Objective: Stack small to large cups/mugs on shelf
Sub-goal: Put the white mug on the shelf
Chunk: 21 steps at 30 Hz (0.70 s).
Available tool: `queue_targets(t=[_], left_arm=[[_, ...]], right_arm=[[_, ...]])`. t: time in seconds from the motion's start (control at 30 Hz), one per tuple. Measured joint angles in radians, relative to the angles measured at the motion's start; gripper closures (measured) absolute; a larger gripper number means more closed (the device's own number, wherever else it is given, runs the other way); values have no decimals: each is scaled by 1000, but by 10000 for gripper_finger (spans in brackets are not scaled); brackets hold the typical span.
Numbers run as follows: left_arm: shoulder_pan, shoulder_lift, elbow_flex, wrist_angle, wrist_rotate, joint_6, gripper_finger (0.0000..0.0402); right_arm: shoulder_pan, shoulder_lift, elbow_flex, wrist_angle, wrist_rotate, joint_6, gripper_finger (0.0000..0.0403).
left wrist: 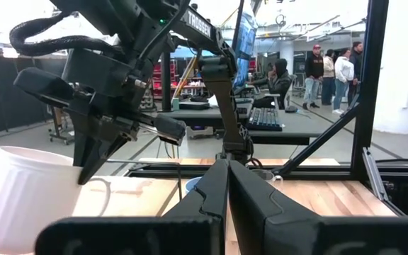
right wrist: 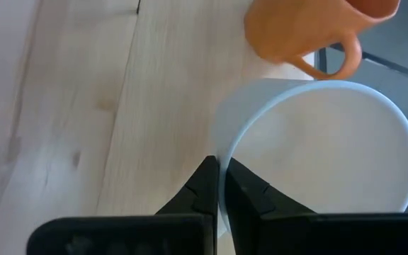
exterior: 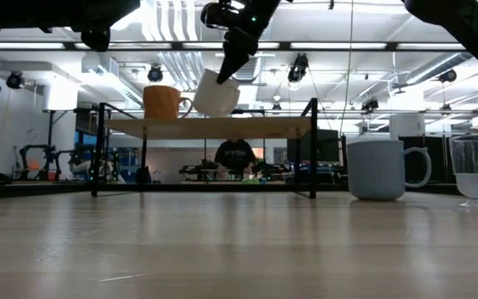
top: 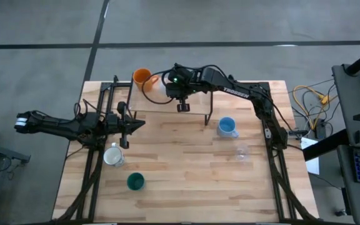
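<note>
My right gripper point(top: 165, 87) is shut on the plain white mug point(exterior: 216, 95) over the shelf point(exterior: 206, 126), right beside the orange mug point(exterior: 163, 102), which stands on its base on the shelf board. My left gripper point(top: 127, 128) is shut and empty, above the table just in front of the shelf's left part; its shut fingers point(left wrist: 227, 191) point level to the right. The white mug with dark markings point(top: 112, 155), dark green cup point(top: 135, 182), light blue mug point(top: 227, 127) and clear glass point(top: 241, 151) stand on the tabletop. My right gripper holds the white mug by its rim point(right wrist: 222, 161), one finger inside the mug and one outside, pinching the wall. The fingers come slanting down from above. The mug is tilted, its base point(exterior: 210, 112) low over the shelf board; whether it touches the board I cannot tell.
The shelf's black legs point(top: 208, 115) stand on the table's far half. The right part of the shelf board point(exterior: 280, 126) is bare. People and desks show in the room beyond the table. Cables lie off the table's right edge point(top: 311, 100).
</note>
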Motion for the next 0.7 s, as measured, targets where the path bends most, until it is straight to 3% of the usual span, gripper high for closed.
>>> queue_targets(t=[0.7], left_arm=[[0, 0, 0, 0, 0, 0, 402]], right_arm=[[-1, 0, -13, 0, 0, 24, 394]])
